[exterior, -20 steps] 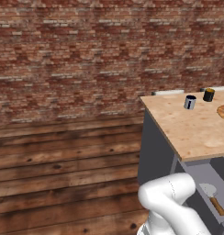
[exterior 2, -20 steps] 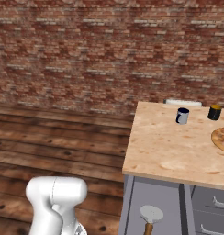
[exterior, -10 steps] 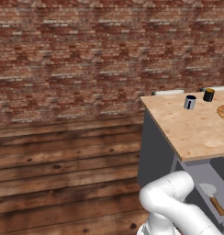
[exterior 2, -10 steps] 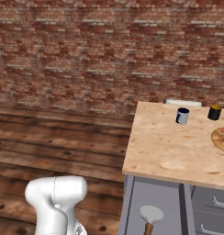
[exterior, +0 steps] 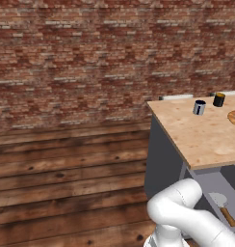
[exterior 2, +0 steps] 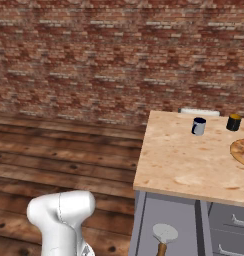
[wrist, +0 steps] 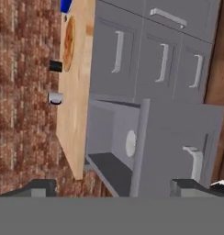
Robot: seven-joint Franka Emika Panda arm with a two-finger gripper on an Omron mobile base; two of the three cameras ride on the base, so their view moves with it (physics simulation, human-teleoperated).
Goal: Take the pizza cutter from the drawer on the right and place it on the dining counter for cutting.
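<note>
The pizza cutter [exterior 2: 164, 237] lies in the open drawer [wrist: 178, 137] under the surface [exterior 2: 189, 160] — small, stiff, likely light. Its wooden handle [exterior: 228, 216] looks the safest hold; the metal wheel [exterior: 217, 199] would slip. The gripper [wrist: 114, 188] stands wide open, empty, just short of the drawer.

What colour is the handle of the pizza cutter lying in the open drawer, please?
Orange-brown wood, on the small round-bladed pizza cutter; the left base view shows it best.
</note>
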